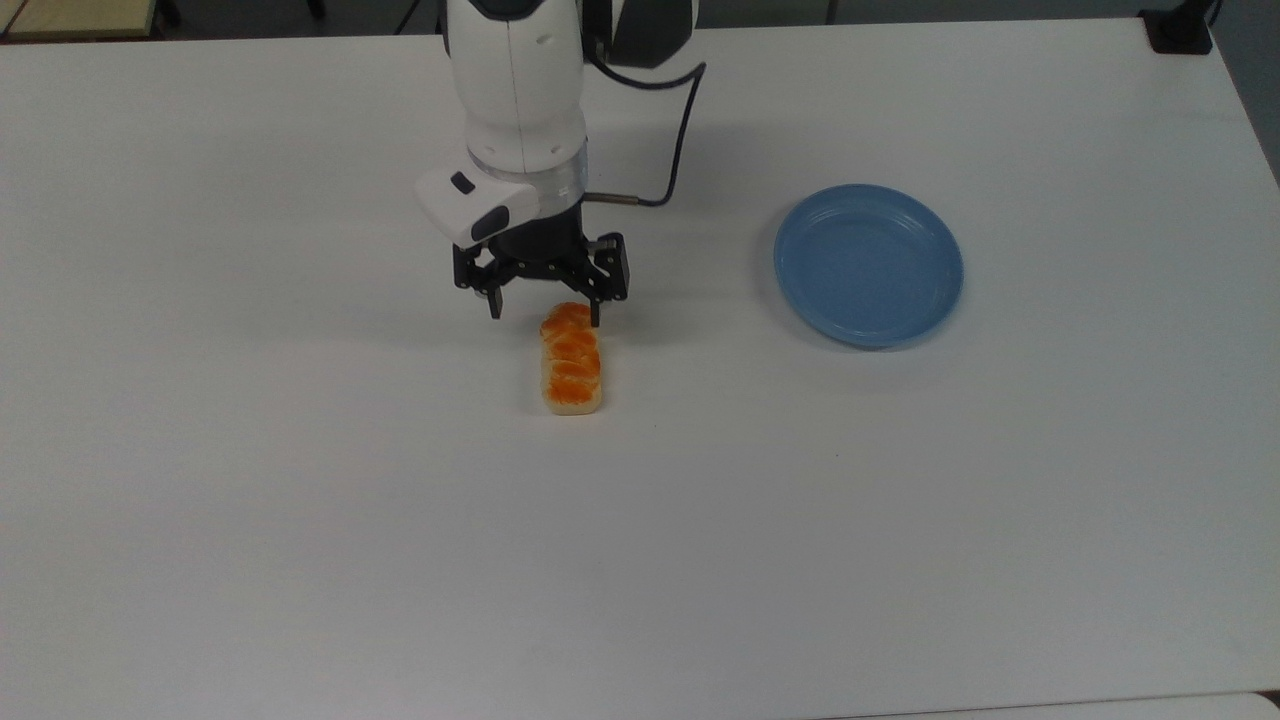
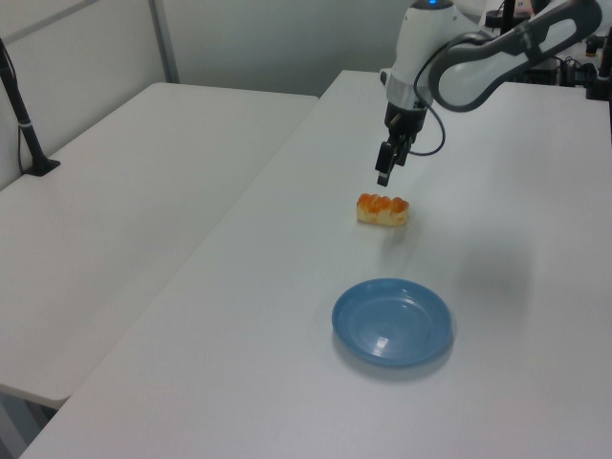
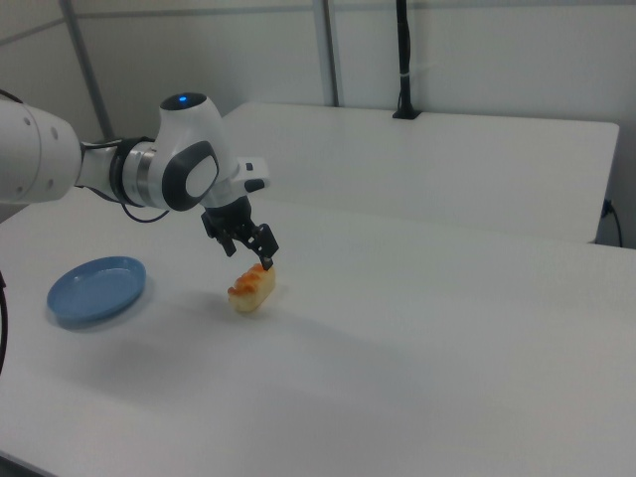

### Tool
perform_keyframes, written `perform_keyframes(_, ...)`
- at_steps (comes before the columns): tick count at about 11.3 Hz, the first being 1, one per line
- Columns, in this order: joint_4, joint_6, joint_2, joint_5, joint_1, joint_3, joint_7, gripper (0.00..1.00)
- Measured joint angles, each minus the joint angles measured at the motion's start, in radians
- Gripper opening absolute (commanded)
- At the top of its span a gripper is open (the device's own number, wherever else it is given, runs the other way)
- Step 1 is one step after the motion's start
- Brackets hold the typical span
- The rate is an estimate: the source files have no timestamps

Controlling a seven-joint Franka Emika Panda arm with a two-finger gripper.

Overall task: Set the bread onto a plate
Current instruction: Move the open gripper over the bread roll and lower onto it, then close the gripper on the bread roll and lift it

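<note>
**Approach to the loaf, jaws spread above its far end**

Gripper (image 1: 545, 318) poised over the bread (image 1: 571, 361), fingers spread wide and empty, straddling the loaf's upper end in the top view; in the left view (image 2: 382, 178) hanging just above and not yet touching. Bread lying flat on the white table (image 1: 300, 500), long axis running up and down in the top view, near the table's middle. Plate (image 1: 868, 265) bare, well apart from the loaf toward the top view's right; in the left view (image 2: 392, 322) nearer the camera than the bread (image 2: 383, 209).

Handling, as judged: probably light, a toy loaf with pale flat sides and a glossy, lumpy orange-brown top. Gloss suggests a slippery crust; flat sides the better purchase. Best taken across the short width at mid-length, fingertips low on the cream flanks, so as not to tip. Present position sits over one end rather than the middle. Stiffness not to be told from here.

Surroundings: smooth matte white tabletop, bare apart from loaf and plate. Second white table (image 2: 124, 191) alongside, at the left view's left, carrying a black pole (image 2: 24, 120). Pale partition walls behind.
</note>
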State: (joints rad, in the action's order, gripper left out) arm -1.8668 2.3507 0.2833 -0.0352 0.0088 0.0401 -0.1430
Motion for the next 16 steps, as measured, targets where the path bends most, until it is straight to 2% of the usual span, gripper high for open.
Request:
perform_keyframes(3,0.013,0.029,0.043,-0.020,0.016,0.007,-0.072,1.00)
perform_keyframes(9,0.018,0.029,0.089,-0.061,0.027,0.009,-0.087,1.00)
perform_keyframes(11,0.018,0.029,0.106,-0.106,0.032,0.009,-0.124,0.92)
perform_keyframes(12,0.018,0.029,0.113,-0.134,0.033,0.009,-0.141,0.75)
perform_keyframes(13,0.018,0.029,0.123,-0.152,0.036,0.009,-0.148,0.63)
perform_keyframes(16,0.032,0.029,0.126,-0.153,0.043,0.010,-0.159,0.55)
